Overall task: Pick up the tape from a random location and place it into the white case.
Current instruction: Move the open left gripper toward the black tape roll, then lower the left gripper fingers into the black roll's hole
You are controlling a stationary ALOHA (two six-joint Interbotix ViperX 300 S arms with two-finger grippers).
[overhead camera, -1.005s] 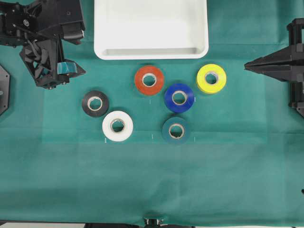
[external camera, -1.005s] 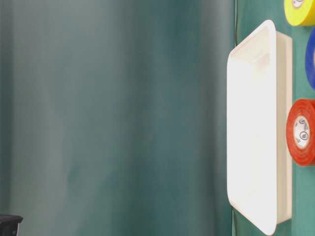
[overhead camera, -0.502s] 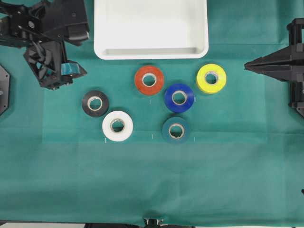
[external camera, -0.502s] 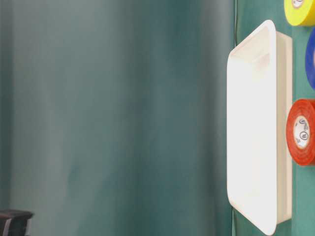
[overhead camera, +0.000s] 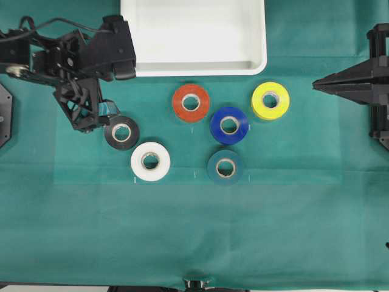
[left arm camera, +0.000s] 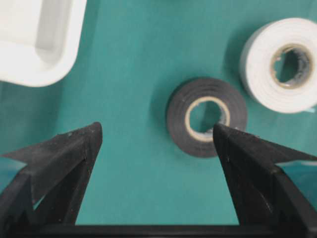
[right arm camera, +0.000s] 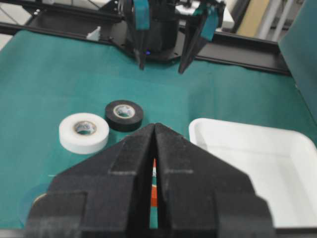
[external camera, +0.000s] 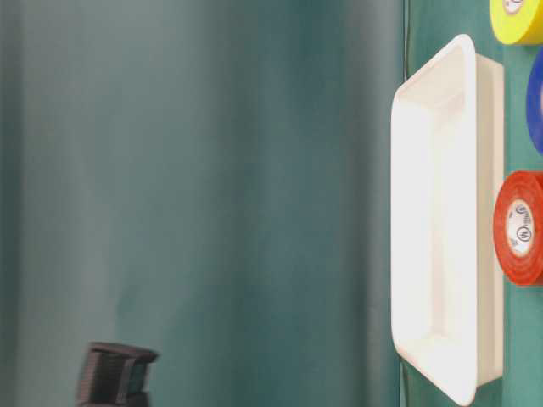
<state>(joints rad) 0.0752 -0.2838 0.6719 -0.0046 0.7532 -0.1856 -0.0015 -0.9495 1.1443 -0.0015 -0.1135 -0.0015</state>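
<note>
While apart, jaws above tape (left arm camera: pixel 206 117).

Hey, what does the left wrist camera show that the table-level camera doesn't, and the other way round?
Only the left wrist view shows the small black roll of tape, the white roll of tape and the open left gripper, above the green cloth. Only the table-level view shows the red roll, the yellow roll and an edge of the blue roll. Both show the large shallow white plastic case.
</note>
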